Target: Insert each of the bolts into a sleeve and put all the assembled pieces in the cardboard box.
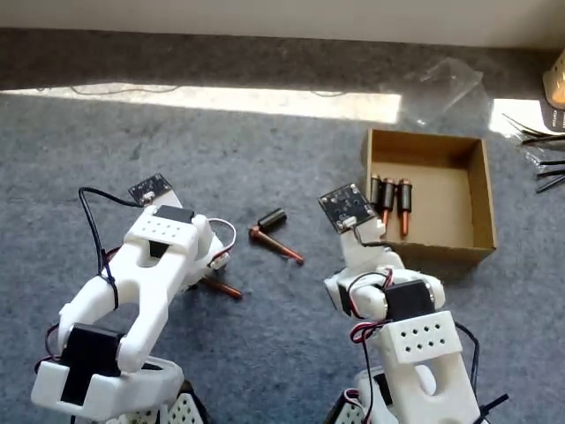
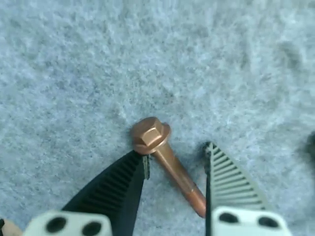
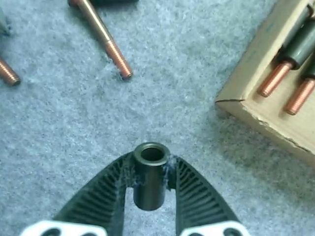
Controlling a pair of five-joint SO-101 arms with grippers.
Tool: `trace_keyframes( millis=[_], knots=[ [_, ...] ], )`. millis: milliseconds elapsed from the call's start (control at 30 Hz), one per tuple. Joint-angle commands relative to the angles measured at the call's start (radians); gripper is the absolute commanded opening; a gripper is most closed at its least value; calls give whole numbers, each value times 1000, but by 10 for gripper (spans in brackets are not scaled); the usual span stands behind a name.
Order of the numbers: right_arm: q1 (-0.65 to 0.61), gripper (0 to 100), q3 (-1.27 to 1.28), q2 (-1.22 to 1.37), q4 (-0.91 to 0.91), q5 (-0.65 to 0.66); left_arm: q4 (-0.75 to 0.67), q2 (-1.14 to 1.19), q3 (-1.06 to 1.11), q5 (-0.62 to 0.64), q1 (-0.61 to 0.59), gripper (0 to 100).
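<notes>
A copper bolt [image 2: 165, 157] lies on the grey carpet between the fingers of my left gripper [image 2: 176, 155], which is open and straddles its shaft just behind the hex head. The same bolt [image 1: 222, 288] pokes out beside the left arm. My right gripper [image 3: 150, 162] is shut on a dark sleeve [image 3: 150, 177], held bore up above the carpet near the corner of the cardboard box [image 3: 256, 93]. A second bolt [image 1: 275, 245] and a loose sleeve [image 1: 272, 217] lie between the arms. The box [image 1: 481, 190] holds three assembled pieces [image 1: 389, 200].
A clear plastic bag [image 1: 441, 88] lies behind the box, and dark cables [image 1: 547, 168] sit at the far right edge. A band of sunlight [image 1: 221, 99] crosses the carpet at the back. Open carpet stretches in front of the loose bolt and sleeve.
</notes>
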Motion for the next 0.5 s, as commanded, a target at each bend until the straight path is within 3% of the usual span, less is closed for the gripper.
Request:
trace_keyframes(
  millis=[0,200,467],
  knots=[
    [8,4,-12,-18,-24,-5,-58,2,-45,8,-76,147],
    [8,4,-12,-18,-24,-5,-91,4,-38,-37,-111,69],
    [8,4,-12,-18,-24,-5,-91,4,-38,-38,-107,63]
  ],
)
